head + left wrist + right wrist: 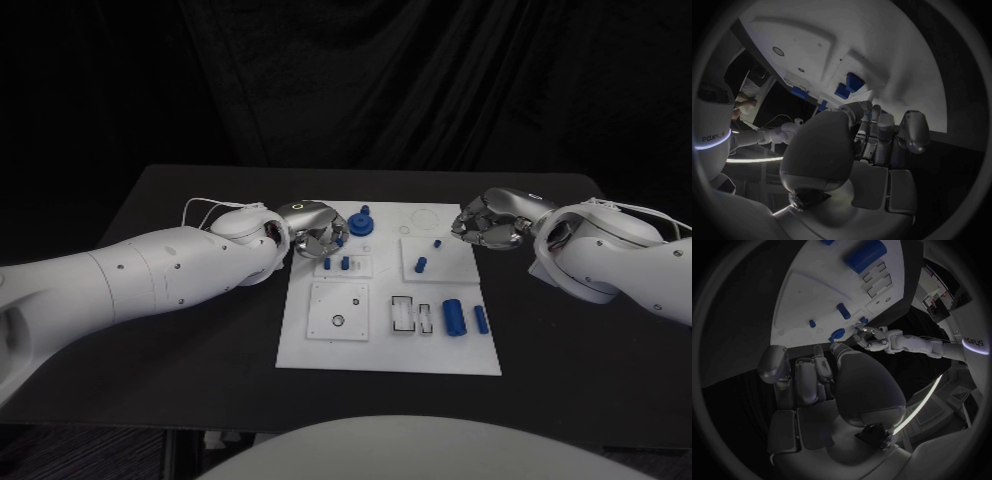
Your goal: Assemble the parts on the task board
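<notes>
The task board [389, 340] lay mid-table with blue parts [451, 315] scattered on it. At its far left corner a blue knobbed part [361, 222] stood, the left hand [310, 228] at a small blue peg beside it; whether its fingers clamped the peg I cannot tell. The right hand [490, 222] hung beside the board's far right corner, fingers curled, holding nothing.

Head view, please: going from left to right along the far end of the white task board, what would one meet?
Left silver hand → round blue part with an upright stem → small blue peg → right silver hand.
</notes>
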